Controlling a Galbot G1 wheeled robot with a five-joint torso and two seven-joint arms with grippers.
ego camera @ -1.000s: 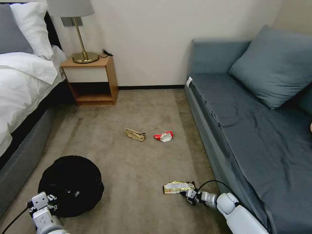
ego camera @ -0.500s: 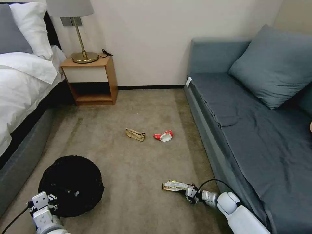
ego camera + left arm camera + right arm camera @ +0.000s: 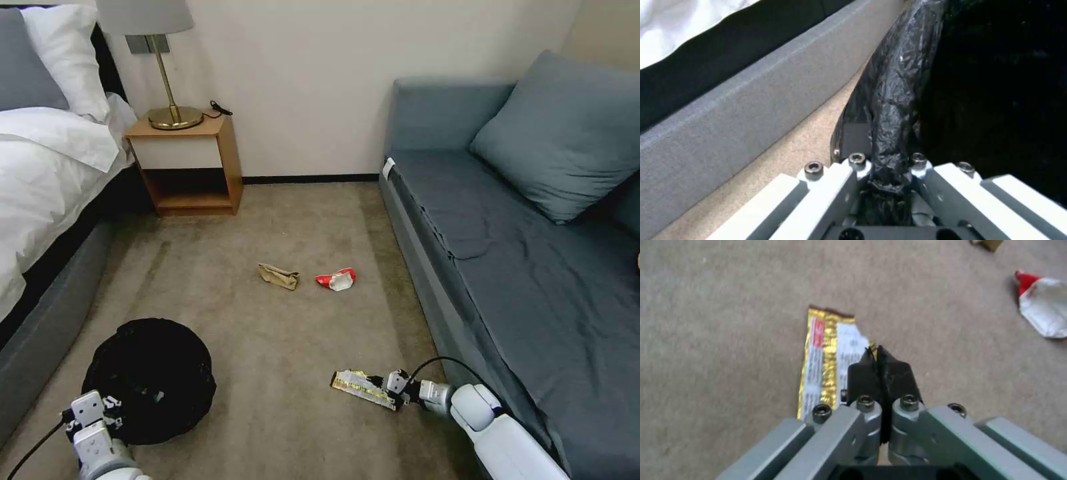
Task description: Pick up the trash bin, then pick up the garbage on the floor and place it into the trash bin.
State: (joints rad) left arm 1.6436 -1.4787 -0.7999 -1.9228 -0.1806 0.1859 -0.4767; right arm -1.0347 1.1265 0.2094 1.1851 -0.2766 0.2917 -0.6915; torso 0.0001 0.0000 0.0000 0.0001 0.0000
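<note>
- The trash bin (image 3: 150, 380) is carried at the near left, beside the bed frame (image 3: 729, 110); the left tool (image 3: 110, 408) is seen pressed onto the bag-covered rim (image 3: 891, 140), one finger on each side of it, presumably so that the bin can be kept with the robot and its mouth left open upward.
- The snack wrapper (image 3: 363, 387) is pinched at its near end by the right tool (image 3: 398, 385), whose dark pads (image 3: 862, 376) are closed flat on the foil; an edge grip is judged the only workable one for so thin a sheet.
- In the head view the wrapper is tilted, its held end apparently raised from the carpet (image 3: 287, 333), while its far end appears to rest low; whether it is fully clear of the floor cannot be told.
- The wrapper is held at the near right, close to the sofa base (image 3: 427, 280), well apart from the bin, so a sweep leftward is judged necessary for the drop.
- The crumpled brown paper bag (image 3: 278, 276) and the red-and-white wrapper (image 3: 337, 279) lie farther off on the carpet, near each other but apart, not yet collected.
</note>
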